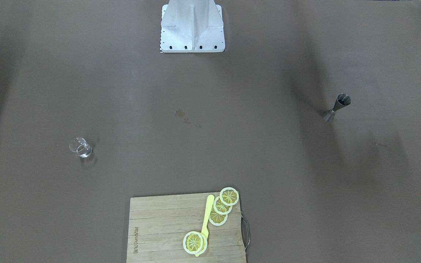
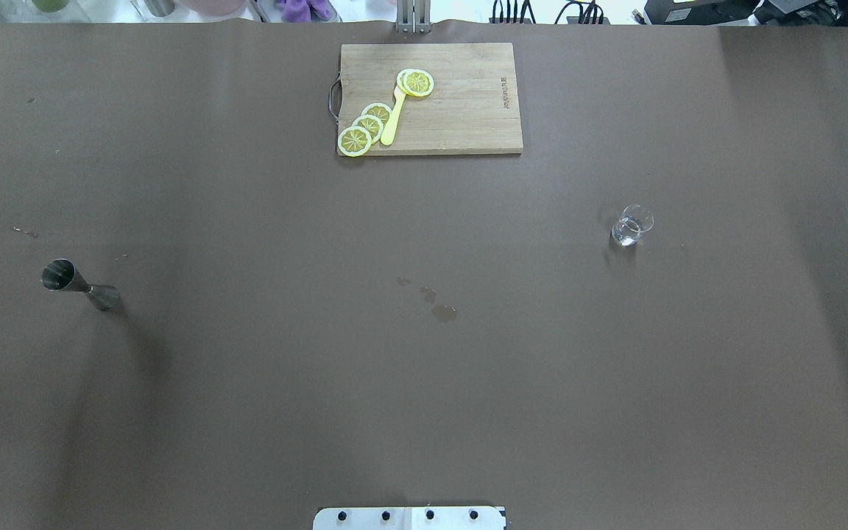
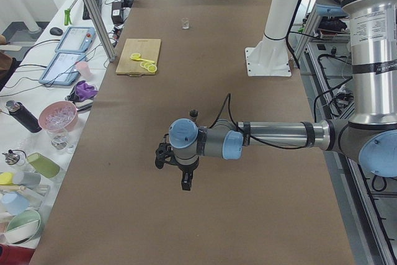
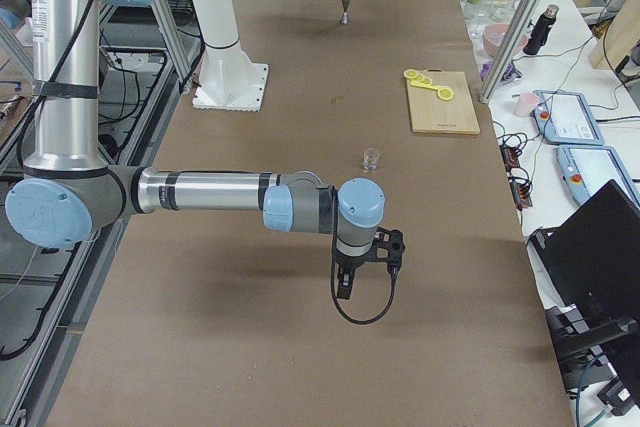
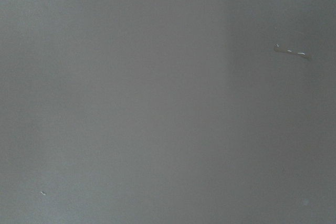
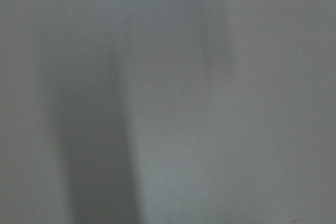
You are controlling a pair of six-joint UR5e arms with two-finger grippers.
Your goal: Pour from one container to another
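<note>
You've got the steel jigger (image 2: pixel 78 283) standing upright on the robot's left side of the brown table (image 2: pixel 424 412), and the small clear glass (image 2: pixel 631 225) well apart on the right side. Wet spots (image 2: pixel 439 305) lie between them. The left gripper (image 3: pixel 184 177) and right gripper (image 4: pixel 345 285) each hang over bare table. Only the side views catch them, so I can't tell how their fingers stand. Lemon slices (image 2: pixel 365 126) sit on the cutting board (image 2: pixel 468 110) at the far edge.

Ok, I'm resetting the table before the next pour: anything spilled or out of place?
Yes. A few small wet-looking spots lie in the middle of the table, between the jigger and the glass, like drips from a pour. Both containers stand upright, and nothing else looks amiss.
</note>
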